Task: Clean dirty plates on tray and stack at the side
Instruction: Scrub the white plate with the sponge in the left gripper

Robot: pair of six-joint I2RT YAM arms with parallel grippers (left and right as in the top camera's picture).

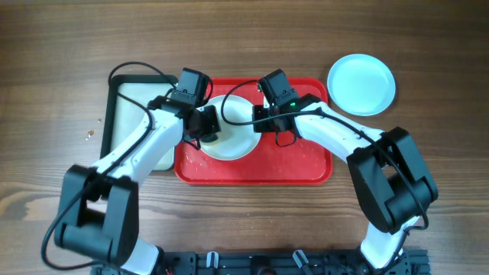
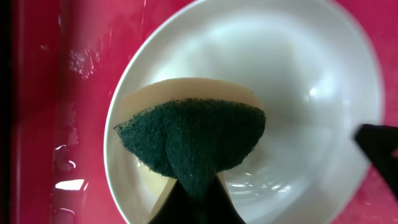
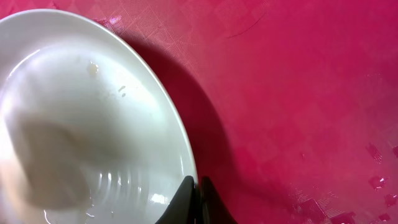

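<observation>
A white plate [image 1: 233, 130] lies on the red tray [image 1: 298, 164], left of its middle. My left gripper [image 1: 206, 126] is shut on a sponge with a dark green scouring face [image 2: 193, 140] and presses it on the plate's left inside [image 2: 298, 93]. My right gripper [image 1: 260, 122] is shut on the white plate's right rim [image 3: 191, 180]; the plate [image 3: 81, 124] looks wet. A pale turquoise plate [image 1: 361, 84] lies on the table right of the tray. I see no other turquoise plate apart from it.
A black-rimmed tray with a pale inside [image 1: 131, 103] lies left of the red tray, partly under my left arm. Water drops and smears lie on the red tray floor [image 2: 68, 180]. Small specks lie on the wooden table at the left [image 1: 90, 134].
</observation>
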